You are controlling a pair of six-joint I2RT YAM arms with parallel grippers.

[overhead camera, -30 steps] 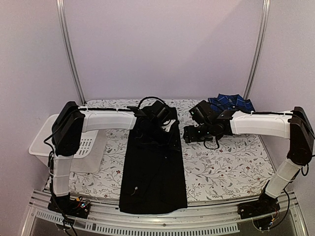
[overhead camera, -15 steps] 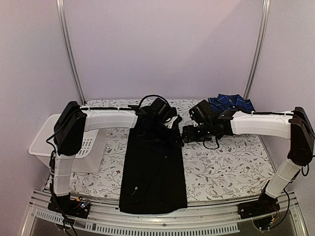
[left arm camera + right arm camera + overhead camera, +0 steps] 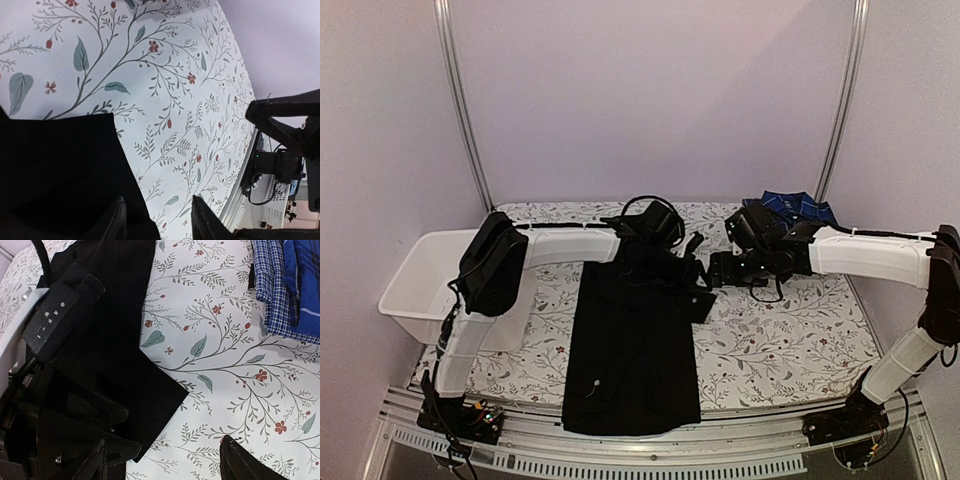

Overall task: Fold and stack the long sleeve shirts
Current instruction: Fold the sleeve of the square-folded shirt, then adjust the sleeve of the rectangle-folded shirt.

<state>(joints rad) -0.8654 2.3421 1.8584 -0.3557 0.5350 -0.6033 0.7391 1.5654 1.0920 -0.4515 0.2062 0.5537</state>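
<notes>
The black shirt (image 3: 630,350) lay on the table (image 3: 790,340), long axis 6-to-12 o'clock, its right edge beneath the spread left end effector (image 3: 157,222), 9 o'clock of the spread right end effector (image 3: 165,460).

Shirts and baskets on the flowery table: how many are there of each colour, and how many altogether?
black shirt: 1
blue plaid shirt: 1
white basket: 1
Total: 3

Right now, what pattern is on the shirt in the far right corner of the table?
The shirt is blue-and-navy plaid, clearest in the right wrist view.
</notes>
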